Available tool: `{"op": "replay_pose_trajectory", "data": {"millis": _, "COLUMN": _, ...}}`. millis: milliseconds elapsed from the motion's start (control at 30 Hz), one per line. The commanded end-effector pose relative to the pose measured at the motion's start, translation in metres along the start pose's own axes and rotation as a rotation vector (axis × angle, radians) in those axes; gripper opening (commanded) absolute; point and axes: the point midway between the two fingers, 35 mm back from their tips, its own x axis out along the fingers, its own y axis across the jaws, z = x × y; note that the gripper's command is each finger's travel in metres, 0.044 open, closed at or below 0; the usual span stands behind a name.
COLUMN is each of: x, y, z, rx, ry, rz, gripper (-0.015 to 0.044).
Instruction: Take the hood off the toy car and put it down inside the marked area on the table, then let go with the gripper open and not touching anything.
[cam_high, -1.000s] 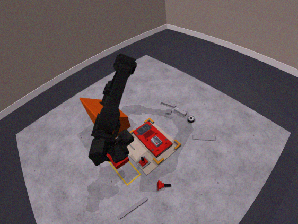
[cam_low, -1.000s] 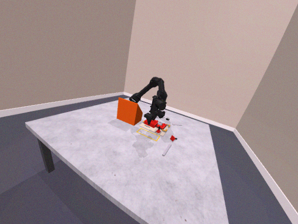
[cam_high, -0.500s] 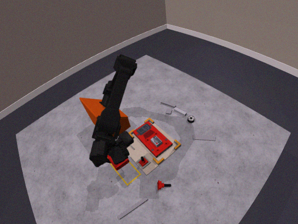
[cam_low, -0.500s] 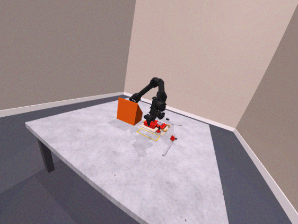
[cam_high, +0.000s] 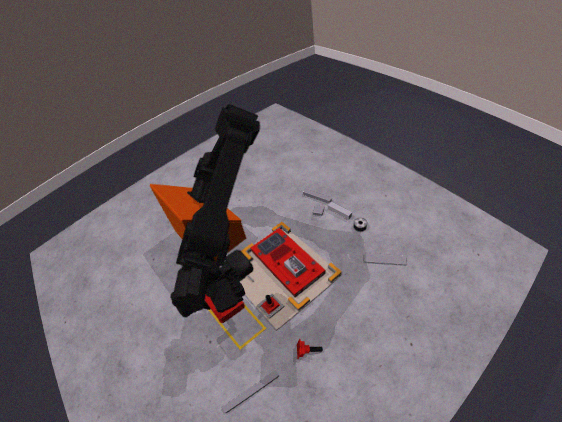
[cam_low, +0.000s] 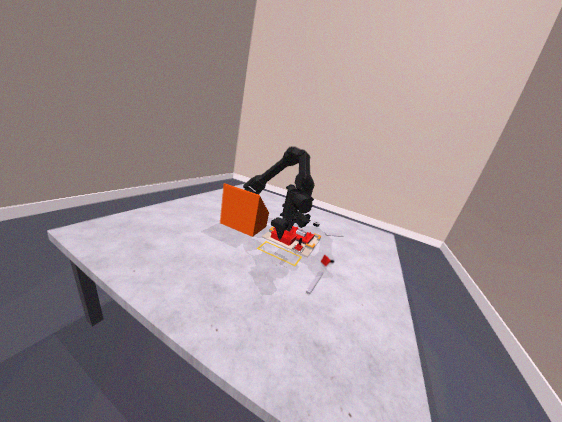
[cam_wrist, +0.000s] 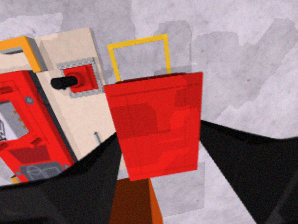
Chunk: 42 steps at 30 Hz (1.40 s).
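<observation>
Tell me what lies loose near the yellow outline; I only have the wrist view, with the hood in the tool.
Observer: A red knob with a black stem lies tipped on its side, off the board and outside the outline.
Operator: Anything else my view misses?
Observer: Yes, a long grey bar lies flat on the table. It doesn't touch the outline or the knob.
</observation>
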Motion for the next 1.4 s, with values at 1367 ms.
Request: {"op": "replay_pose_trajectory", "data": {"millis": 1367, "x": 0.033, "y": 0.000, "z": 0.001, "rx": 0.003, "ry": -0.004, "rz": 0.003, "gripper": 0.0000}}
